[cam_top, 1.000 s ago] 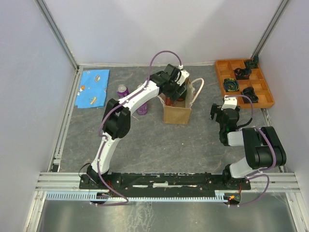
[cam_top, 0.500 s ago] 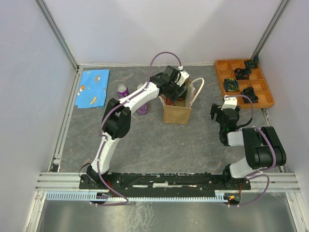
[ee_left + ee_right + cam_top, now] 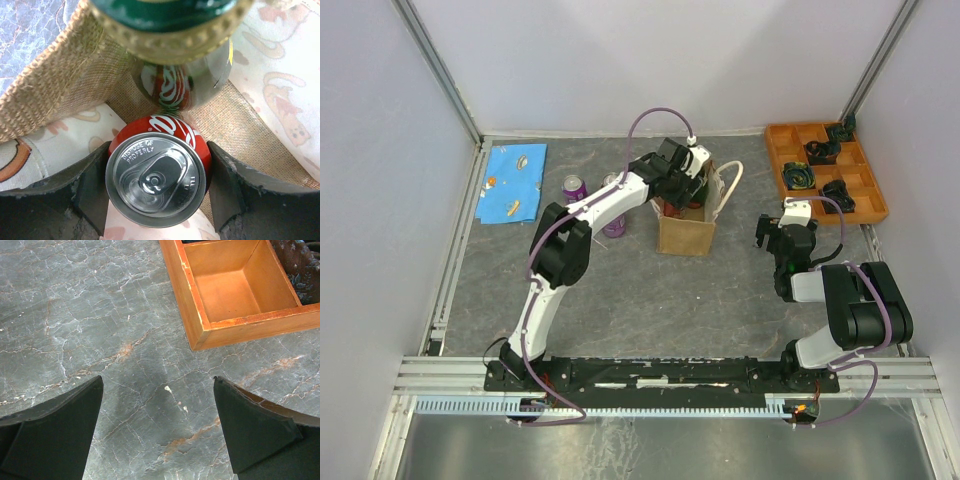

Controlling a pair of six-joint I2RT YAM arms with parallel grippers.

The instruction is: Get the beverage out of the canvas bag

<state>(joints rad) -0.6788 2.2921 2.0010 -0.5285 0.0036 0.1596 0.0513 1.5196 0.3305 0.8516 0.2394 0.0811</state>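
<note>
**Coca-Cola can gripped inside the canvas bag**

The left jaws are closed against both sides of a red Coca-Cola can (image 3: 156,181), which is held inside the canvas bag (image 3: 60,85) with its lid facing the wrist camera. A green crown-capped bottle (image 3: 180,75) is seen at 12 o'clock of the can, also in the bag. The right jaws are spread wide above the grey worktop (image 3: 100,315), with a corner of the orange compartment tray (image 3: 200,325) at 1 o'clock. From above, a purple can (image 3: 575,188) is seen at 9 o'clock of the bag.
</note>
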